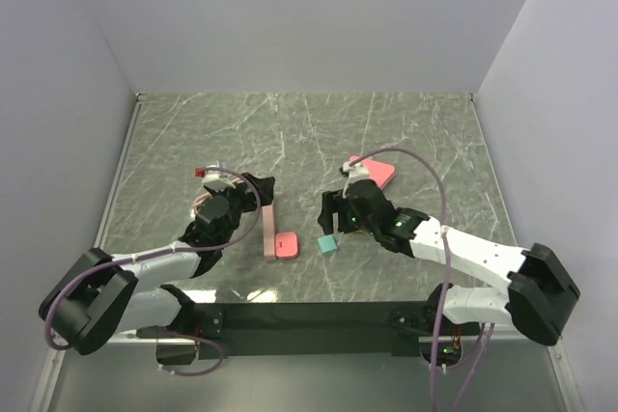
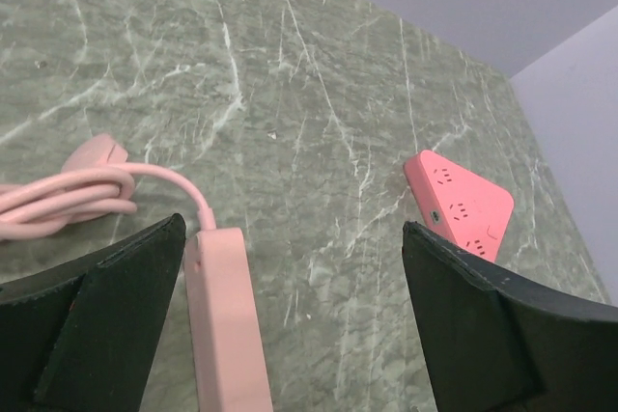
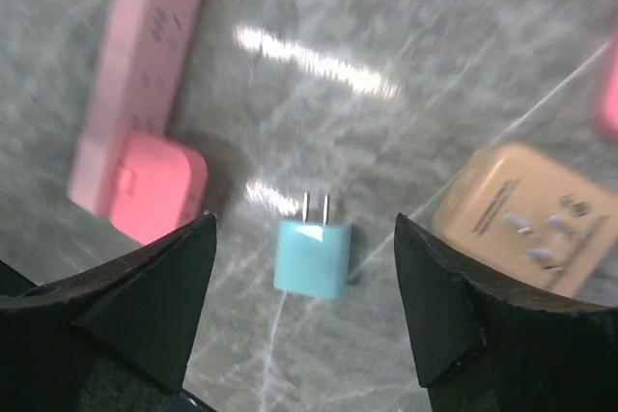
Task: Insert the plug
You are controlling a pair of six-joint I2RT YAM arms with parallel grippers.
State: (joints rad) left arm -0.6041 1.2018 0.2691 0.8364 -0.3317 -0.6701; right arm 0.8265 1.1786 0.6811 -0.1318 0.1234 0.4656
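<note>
- Starting nearest the bases: teal plug (image 1: 328, 245) lies flat on the marble table (image 1: 425, 142). Its two prongs point to 12 o'clock in the right wrist view (image 3: 311, 258). Nothing grips it.
- Coral plug block (image 1: 286, 244) is just at 9 o'clock of the teal plug, at the near end of the pink power strip (image 1: 268, 224). Can't tell if it's seated in a socket.
- Right gripper (image 1: 335, 216) hovers just at 12 o'clock of the teal plug, jaws spread wide and empty. The wrist view puts the plug between the two fingers (image 3: 145, 306) with clear gaps on both sides.
- Beige adapter (image 3: 526, 219) is at 3 o'clock of the teal plug, prongs facing the camera, blurred, its lower edge hidden behind the finger on that side.
- Left gripper (image 1: 261, 188) is over the far end of the strip, jaws fully apart, holding nothing. The strip (image 2: 227, 325) runs just beside the finger at 9 o'clock (image 2: 106, 325); contact unclear.
- Pink cable (image 2: 77, 195) loops at 9 o'clock of the strip's far end.
- Pink triangular socket block (image 1: 379, 174) is farthest out, at 1 o'clock of the right gripper.
</note>
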